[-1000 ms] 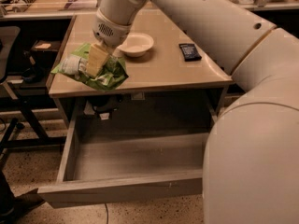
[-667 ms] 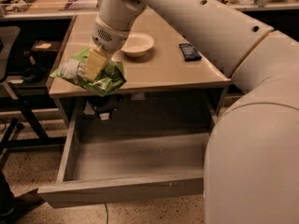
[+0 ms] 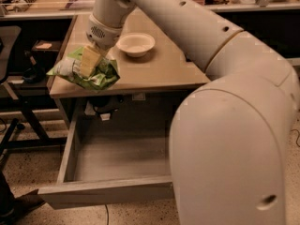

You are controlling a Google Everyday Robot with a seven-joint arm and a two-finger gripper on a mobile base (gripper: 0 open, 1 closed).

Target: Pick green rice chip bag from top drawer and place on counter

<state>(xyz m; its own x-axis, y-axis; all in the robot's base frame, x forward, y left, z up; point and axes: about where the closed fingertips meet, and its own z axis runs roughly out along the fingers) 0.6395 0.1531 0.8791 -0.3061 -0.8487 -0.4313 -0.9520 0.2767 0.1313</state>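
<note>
1. While my gripper [image 3: 90,62] clamped the green rice chip bag [image 3: 101,77], the bag overhung the front-left edge of the counter [image 3: 159,71].
2. The top drawer [image 3: 117,158] stood open below; a white bowl [image 3: 136,43] sat just behind.

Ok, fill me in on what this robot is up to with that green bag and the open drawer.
The robot's arm reaches over the table, and its gripper is closed on the green rice chip bag. It holds the bag at the front left corner of the counter, partly overhanging the edge. Whether the bag already rests on the surface is unclear. The top drawer is pulled open below. A white bowl sits further back on the counter.
</note>
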